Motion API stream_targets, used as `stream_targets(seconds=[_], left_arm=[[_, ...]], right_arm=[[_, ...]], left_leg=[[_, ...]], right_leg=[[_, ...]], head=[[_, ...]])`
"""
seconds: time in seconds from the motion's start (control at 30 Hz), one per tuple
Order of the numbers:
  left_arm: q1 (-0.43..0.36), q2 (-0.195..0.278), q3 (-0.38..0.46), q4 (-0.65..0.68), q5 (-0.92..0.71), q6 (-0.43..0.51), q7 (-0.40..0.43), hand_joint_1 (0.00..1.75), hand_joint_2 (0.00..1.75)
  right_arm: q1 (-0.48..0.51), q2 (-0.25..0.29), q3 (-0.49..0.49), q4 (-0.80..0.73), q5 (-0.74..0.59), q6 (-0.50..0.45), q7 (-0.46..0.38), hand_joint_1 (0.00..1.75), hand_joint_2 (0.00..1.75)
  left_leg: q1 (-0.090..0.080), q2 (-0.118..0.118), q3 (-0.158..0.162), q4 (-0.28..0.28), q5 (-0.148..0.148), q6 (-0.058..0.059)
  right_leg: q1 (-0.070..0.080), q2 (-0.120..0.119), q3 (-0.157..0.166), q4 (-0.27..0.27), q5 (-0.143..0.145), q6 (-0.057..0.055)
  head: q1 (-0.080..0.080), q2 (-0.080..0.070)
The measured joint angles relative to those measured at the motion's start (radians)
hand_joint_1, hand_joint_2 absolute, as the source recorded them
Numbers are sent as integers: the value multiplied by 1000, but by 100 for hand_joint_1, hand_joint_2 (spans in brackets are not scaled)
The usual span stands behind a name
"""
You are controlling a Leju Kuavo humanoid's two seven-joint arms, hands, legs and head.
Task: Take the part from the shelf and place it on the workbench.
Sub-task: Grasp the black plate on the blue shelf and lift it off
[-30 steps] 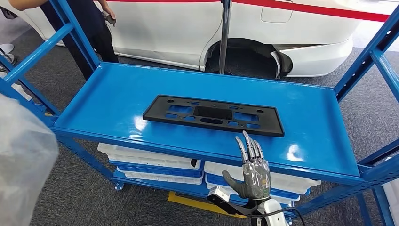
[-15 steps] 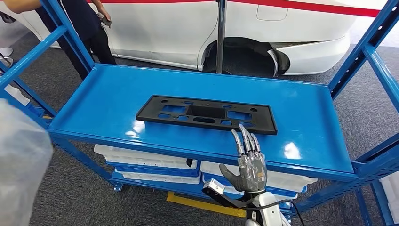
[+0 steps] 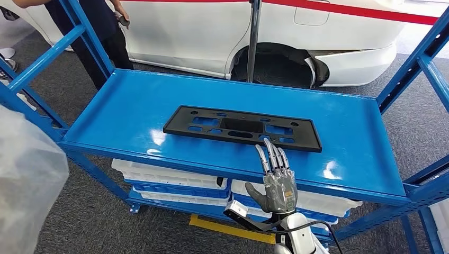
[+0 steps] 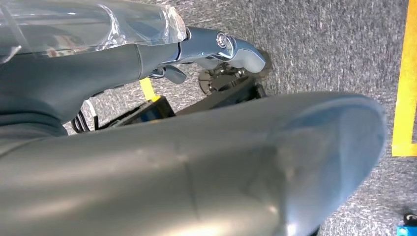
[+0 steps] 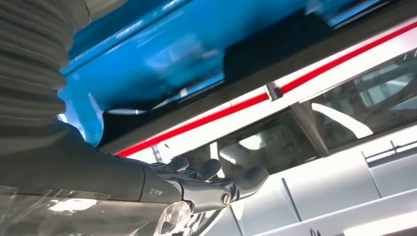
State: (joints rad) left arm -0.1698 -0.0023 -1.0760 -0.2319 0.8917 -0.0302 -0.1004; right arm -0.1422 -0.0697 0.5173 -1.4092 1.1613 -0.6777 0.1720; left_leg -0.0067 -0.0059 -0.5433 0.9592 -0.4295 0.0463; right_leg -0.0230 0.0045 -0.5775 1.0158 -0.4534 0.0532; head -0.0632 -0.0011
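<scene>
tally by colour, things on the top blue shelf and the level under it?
Black: 1, the flat part on the top shelf.
White: 2, tray stacks on the level below.
Blue: 2, trays tucked in those stacks.
Total: 5. Exact tray count per stack can't be told.

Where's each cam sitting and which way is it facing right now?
Head view: high on the body, looking forward and down at the blue shelf with the black part; right hand raised, empty.
Left wrist view: behind the left hand, facing grey floor.
Right wrist view: behind the right hand, facing the white car.
Shared: head and right wrist views both show the shelf and car.
</scene>
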Motion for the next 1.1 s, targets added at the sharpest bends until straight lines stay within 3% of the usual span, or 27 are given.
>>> stream_targets(seconds=[0.03, 0.17, 0.23, 0.3, 0.33, 0.37, 0.4, 0.47, 0.53, 0.63, 0.7, 0.8, 0.83, 0.87, 0.9, 1.0, 1.03, 1.1], left_arm=[[-1, 0, -1, 0, -1, -2, 2, 0, 0], [-4, 0, -6, 0, -4, -8, 6, 0, 0], [-6, 0, -7, 0, -4, -12, 6, 0, 0], [-6, 0, -8, 0, -4, -17, 6, 0, 0], [-5, 0, -9, 0, -5, -19, 6, 0, 0], [-5, 0, -9, 0, -5, -21, 7, 0, 0], [-5, 0, -10, 0, -5, -22, 8, 0, 0], [-9, 0, -11, 0, -5, -23, 8, 0, 0], [-14, 0, -13, 0, -6, -25, 8, 0, 0], [-16, 0, -14, 0, -6, -29, 8, 0, 0], [-17, 0, -15, 0, -9, -32, 8, 0, 0], [-18, -1, -16, 0, -13, -36, 8, 0, 0], [-18, -1, -16, 0, -14, -37, 8, 0, 0], [-18, -2, -17, 0, -15, -37, 8, 0, 0], [-18, -2, -18, 0, -16, -37, 8, 0, 0], [-18, -2, -22, 0, -17, -38, 8, 0, 0], [-19, -2, -23, 0, -17, -38, 8, 0, 0], [-20, -2, -25, 0, -16, -38, 8, 0, 0]], right_arm=[[-8, -1, 6, 5, 18, 2, 18, 0, 175], [-43, -12, 46, 19, 64, 24, 81, 0, 175], [-59, -19, 64, 21, 78, 36, 96, 0, 175], [-72, -28, 82, 23, 95, 54, 108, 0, 175], [-77, -34, 92, 24, 105, 67, 115, 0, 175], [-83, -42, 102, 25, 117, 82, 121, 0, 175], [-91, -48, 112, 25, 129, 97, 126, 0, 175], [-109, -61, 130, 23, 153, 129, 133, 0, 175], [-128, -72, 146, 19, 175, 159, 135, 0, 175], [-146, -87, 169, 14, 208, 192, 135, 0, 175], [-156, -97, 184, 10, 228, 208, 132, 0, 175], [-168, -111, 209, 7, 258, 239, 126, 0, 175], [-169, -115, 217, 7, 266, 249, 124, 0, 175], [-170, -118, 225, 7, 270, 255, 123, 0, 175], [-172, -121, 232, 6, 273, 260, 121, 0, 175], [-182, -129, 248, 5, 274, 265, 120, 0, 175], [-185, -131, 252, 4, 275, 265, 119, 0, 175], [-188, -133, 261, 3, 275, 266, 119, 0, 175]], left_leg=[[-2, 0, -3, 3, -2, -4], [3, 1, -16, 28, -19, -20], [8, 1, -59, 127, -75, -33], [13, 2, -123, 268, -134, -42], [15, 2, -143, 308, -143, -44], [16, 2, -144, 309, -133, -44], [16, 2, -125, 267, -105, -42], [14, 1, -54, 115, -36, -34], [8, 1, -12, 19, -5, -24], [4, 1, -10, 3, -1, -12], [7, 1, -5, -7, 7, 1], [5, 3, -2, -11, 10, 12], [4, 3, -2, -11, 10, 13], [4, 3, -2, -10, 9, 13], [5, 2, -1, -9, 8, 12], [4, 0, -1, 1, 0, 3], [2, 0, -3, 4, -3, -2], [-1, 0, -8, 8, -4, -9]], right_leg=[[1, 1, 10, -25, 5, -4], [1, 3, 7, -30, 8, -26], [-2, 2, 6, -31, 10, -32], [-2, 1, 5, -31, 10, -34], [-2, 0, 5, -31, 10, -34], [-2, 1, 5, -31, 10, -34], [-2, 2, 6, -31, 10, -34], [-1, 4, 9, -31, 9, -32], [1, 5, 8, -31, 9, -24], [-1, 5, 7, -35, 10, -6], [-1, 3, -6, -3, -15, 1], [1, 1, -91, 186, -110, 3], [1, 1, -117, 239, -125, 4], [1, 1, -125, 256, -120, 5], [0, 1, -114, 229, -96, 5], [-2, 0, -20, 27, -3, 4], [-2, 0, -3, -11, 8, 2], [2, 3, -1, -27, 10, -8]], head=[[0, 0], [-2, 0], [-4, 0], [-6, 0], [-6, 0], [-6, 0], [-6, 0], [-6, 0], [-6, 0], [-6, 0], [-5, 0], [-3, 0], [-3, 0], [-3, 0], [-3, 0], [-1, 0], [-1, 0], [-1, 0]])
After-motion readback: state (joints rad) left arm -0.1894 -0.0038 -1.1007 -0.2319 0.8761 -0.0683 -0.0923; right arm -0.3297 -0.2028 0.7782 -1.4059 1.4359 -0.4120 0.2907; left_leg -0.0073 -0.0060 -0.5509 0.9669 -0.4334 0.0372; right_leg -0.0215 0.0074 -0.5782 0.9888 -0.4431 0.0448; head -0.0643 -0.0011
